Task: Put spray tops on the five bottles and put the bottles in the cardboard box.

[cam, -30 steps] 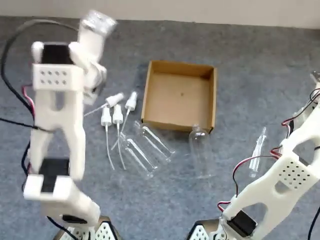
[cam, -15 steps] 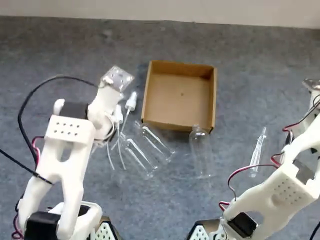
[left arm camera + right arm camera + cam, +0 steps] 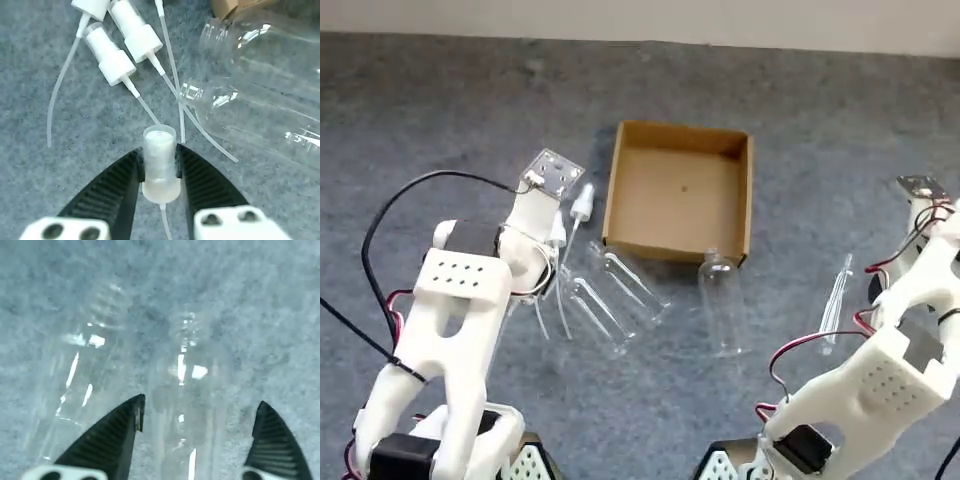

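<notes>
My left gripper (image 3: 160, 156) is shut on a white spray top (image 3: 160, 167), held just above the carpet. Four more spray tops (image 3: 114, 59) lie beyond it, their thin tubes trailing, next to clear bottles (image 3: 250, 100). In the high view the left arm (image 3: 525, 250) covers that cluster, with two spray tops (image 3: 582, 205) showing beside it. The cardboard box (image 3: 620, 190) stands open in the middle. My right gripper (image 3: 200, 405) is open above two clear bottles (image 3: 75, 375) lying side by side. These bottles (image 3: 835, 295) are at the right in the high view.
Two clear bottles (image 3: 610, 295) lie in front of the box's left corner and another bottle (image 3: 720, 300) in front of its right corner. The right arm (image 3: 905, 330) stands at the right edge. Grey carpet covers the table.
The left arm has come down from a raised pose at the back left onto the spray tops. The right arm's wrist has swung slightly inward over the right-hand bottles.
</notes>
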### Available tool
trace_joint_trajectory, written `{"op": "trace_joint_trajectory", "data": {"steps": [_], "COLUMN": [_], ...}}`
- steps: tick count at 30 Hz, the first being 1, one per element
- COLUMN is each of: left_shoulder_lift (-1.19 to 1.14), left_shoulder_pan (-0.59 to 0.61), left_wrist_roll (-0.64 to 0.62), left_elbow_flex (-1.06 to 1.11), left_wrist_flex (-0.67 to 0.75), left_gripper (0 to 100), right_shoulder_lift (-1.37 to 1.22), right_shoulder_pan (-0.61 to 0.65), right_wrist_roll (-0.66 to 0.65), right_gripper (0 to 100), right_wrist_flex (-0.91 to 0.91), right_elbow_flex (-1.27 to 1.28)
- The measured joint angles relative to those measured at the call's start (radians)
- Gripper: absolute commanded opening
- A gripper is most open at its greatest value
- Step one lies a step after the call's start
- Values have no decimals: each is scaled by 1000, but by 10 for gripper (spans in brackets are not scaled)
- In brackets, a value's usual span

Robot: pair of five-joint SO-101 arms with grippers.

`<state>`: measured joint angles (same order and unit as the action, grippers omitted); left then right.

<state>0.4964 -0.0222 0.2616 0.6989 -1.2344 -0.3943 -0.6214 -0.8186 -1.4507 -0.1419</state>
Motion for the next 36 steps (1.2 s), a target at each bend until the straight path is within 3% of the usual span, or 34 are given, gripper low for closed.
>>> {"op": "trace_joint_trajectory", "data": {"steps": [9, 13, 29, 32, 36], "left_shoulder_lift": [0, 0, 0, 0, 0], "left_shoulder_pan": [0, 0, 2, 46, 114], "left_wrist_roll": [0, -2, -3, -18, -64], "left_elbow_flex": [17, 43, 48, 49, 49], "left_wrist_flex": [8, 44, 58, 107, 133], "left_gripper": [4, 4, 40, 98, 85], "right_shoulder_lift": [0, 0, 0, 0, 0], "right_shoulder_pan": [78, 77, 37, 37, 37], "right_wrist_roll": [0, 0, -64, -64, -64], "right_gripper": [289, 231, 229, 229, 235], "right_wrist_flex": [78, 78, 89, 89, 89], "right_elbow_flex": [2, 11, 78, 78, 78]}}
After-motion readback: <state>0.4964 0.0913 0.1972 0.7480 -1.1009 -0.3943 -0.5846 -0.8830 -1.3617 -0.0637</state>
